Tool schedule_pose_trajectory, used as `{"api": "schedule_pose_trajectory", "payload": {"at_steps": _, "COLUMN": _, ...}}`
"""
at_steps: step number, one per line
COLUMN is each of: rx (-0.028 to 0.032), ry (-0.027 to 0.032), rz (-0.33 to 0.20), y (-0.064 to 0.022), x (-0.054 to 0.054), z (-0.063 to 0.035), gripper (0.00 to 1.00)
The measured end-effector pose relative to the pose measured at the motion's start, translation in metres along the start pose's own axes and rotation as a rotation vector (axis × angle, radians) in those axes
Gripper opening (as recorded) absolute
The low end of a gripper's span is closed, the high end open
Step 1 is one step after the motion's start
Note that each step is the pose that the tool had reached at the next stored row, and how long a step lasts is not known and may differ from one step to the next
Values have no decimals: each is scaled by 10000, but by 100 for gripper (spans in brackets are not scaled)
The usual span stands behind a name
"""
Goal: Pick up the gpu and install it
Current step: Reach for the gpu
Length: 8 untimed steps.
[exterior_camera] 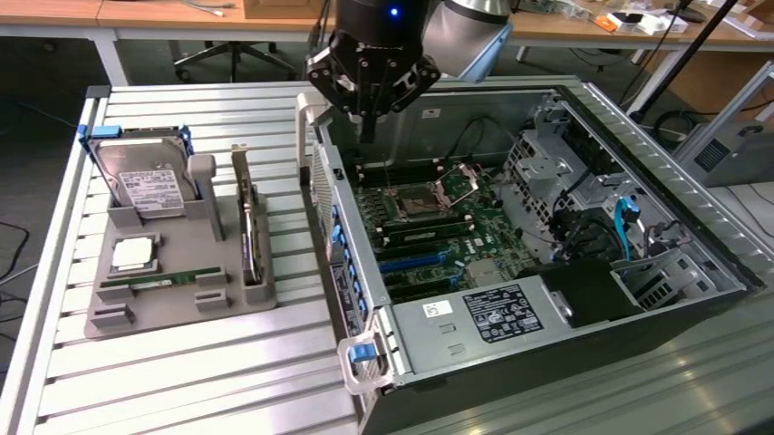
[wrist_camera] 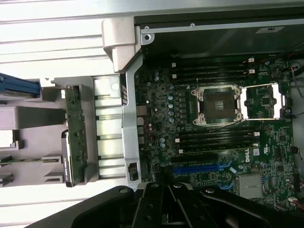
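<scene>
The gpu [exterior_camera: 249, 231] stands on edge in a slot of the grey holder [exterior_camera: 169, 313] on the slatted table, at the exterior view's left of the open computer case. In the wrist view the gpu [wrist_camera: 76, 135] shows edge-on as a long dark board with a silver bracket end. My gripper [exterior_camera: 366, 130] hangs shut and empty above the case's rear wall, apart from the gpu and higher than it. Its black fingers [wrist_camera: 156, 204] show pressed together over the motherboard's [wrist_camera: 213, 142] edge. The blue expansion slots [wrist_camera: 202, 167] hold nothing.
The holder also carries a silver hard drive [exterior_camera: 143, 177] in a blue frame, a CPU [exterior_camera: 133, 254] and a green RAM stick [exterior_camera: 163, 283]. Inside the case [exterior_camera: 677, 272] are the open CPU socket [exterior_camera: 423, 204], drive cages and cables. A grey latch [wrist_camera: 118, 40] sticks out at the case's corner.
</scene>
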<state>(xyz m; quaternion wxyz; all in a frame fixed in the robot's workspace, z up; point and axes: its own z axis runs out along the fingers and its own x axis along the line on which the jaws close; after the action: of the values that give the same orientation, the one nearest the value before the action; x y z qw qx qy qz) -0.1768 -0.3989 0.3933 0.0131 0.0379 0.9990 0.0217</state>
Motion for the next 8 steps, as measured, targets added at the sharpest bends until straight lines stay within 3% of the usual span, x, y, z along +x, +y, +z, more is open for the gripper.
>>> {"api": "schedule_pose_trajectory", "payload": {"at_steps": 8, "rx": 0, "ry": 0, "rz": -1, "y": -4, "x": 46, "z": -1, "gripper": 11}}
